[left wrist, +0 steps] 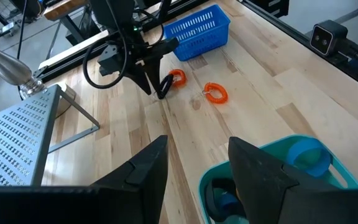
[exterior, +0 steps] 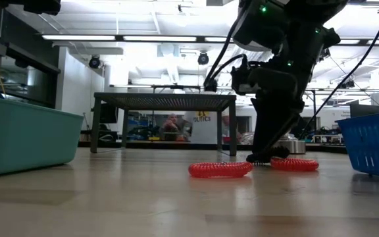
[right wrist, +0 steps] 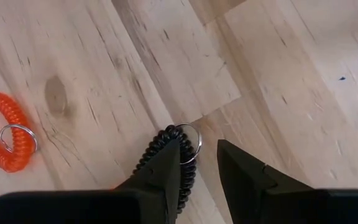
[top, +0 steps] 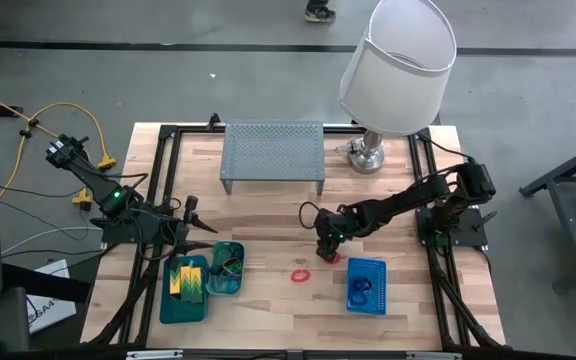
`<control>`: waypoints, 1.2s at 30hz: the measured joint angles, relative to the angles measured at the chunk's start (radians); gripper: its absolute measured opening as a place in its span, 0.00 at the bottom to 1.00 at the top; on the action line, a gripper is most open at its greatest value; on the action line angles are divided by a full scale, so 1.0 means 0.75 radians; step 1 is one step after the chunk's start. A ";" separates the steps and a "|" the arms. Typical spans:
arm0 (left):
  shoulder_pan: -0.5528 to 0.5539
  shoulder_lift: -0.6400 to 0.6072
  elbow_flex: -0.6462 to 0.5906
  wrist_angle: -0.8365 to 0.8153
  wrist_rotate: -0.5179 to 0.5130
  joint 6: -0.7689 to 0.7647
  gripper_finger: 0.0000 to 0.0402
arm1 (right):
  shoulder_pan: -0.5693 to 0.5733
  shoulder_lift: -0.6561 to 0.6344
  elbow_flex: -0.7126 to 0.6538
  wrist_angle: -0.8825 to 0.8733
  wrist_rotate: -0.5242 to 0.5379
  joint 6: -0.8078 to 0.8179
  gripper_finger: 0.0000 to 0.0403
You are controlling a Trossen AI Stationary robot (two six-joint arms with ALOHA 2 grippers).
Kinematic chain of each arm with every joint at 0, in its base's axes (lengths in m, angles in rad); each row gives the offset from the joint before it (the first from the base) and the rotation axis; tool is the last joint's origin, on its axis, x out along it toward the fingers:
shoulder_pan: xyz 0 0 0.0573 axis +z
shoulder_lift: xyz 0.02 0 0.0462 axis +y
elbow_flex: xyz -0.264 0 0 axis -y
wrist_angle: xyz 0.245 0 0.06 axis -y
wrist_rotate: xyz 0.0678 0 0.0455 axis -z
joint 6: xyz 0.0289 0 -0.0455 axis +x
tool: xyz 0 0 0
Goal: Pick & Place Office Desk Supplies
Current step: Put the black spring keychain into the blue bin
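Left end effector [top: 190, 222] is idling with fingers spread, empty, hovering just above the teal trays [top: 186, 298] at the counter's [top: 268, 215] left, well apart from the loops. Right end effector [top: 326, 250] is sitting tip-down on the counter mid-right, fingers parted; one finger is lying over a black band loop [right wrist: 166, 158] with its key ring, not clearly pinching it, and a second red loop [exterior: 294, 164] is lying right at the tips. The free red band loop [top: 300, 274] is lying flat just left of and nearer than those tips, blue mesh basket [top: 366, 285] just right, so I'd say the right arm is far nearer.
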 joint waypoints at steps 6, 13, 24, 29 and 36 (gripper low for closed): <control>0.000 0.000 0.000 0.000 0.000 0.000 0.40 | 0.000 0.009 0.001 0.006 0.006 0.026 0.24; 0.000 0.000 0.000 0.000 0.000 0.000 0.40 | 0.000 0.015 0.001 0.009 0.000 0.027 0.24; 0.000 0.000 0.000 0.000 0.000 0.000 0.40 | 0.000 0.015 0.001 0.010 0.001 0.019 0.18; 0.000 0.000 0.000 0.000 0.000 0.000 0.40 | 0.000 0.015 0.001 0.011 -0.003 -0.002 0.05; 0.000 0.000 0.000 0.000 0.000 0.000 0.40 | -0.001 0.015 0.002 0.010 0.002 -0.012 0.01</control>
